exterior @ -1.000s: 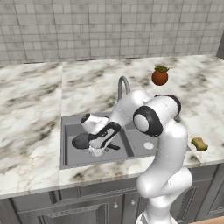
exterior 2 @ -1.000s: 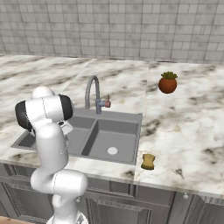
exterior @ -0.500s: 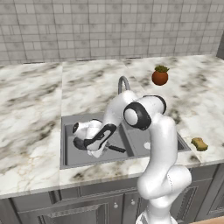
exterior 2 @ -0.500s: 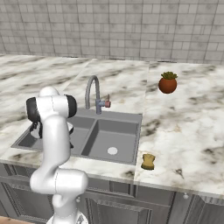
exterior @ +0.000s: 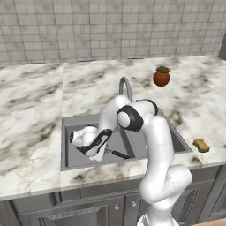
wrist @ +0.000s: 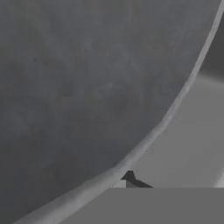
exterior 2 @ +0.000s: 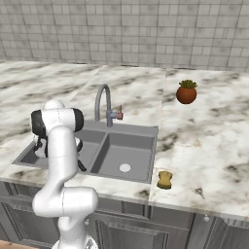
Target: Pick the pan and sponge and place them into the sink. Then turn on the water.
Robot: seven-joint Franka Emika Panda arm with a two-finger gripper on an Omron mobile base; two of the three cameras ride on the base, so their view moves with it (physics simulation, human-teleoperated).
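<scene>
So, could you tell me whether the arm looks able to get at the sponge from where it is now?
Probably yes. The sponge lies uncovered on the counter's front edge beside the sink, but the gripper is down in the far basin, so it must lift and swing across.

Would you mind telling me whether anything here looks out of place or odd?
The small yellow sponge lies on the marble counter beside the dark grey double-basin sink, close to the front edge. Otherwise nothing is spilled or damaged; the red-orange plant pot stands upright.
</scene>
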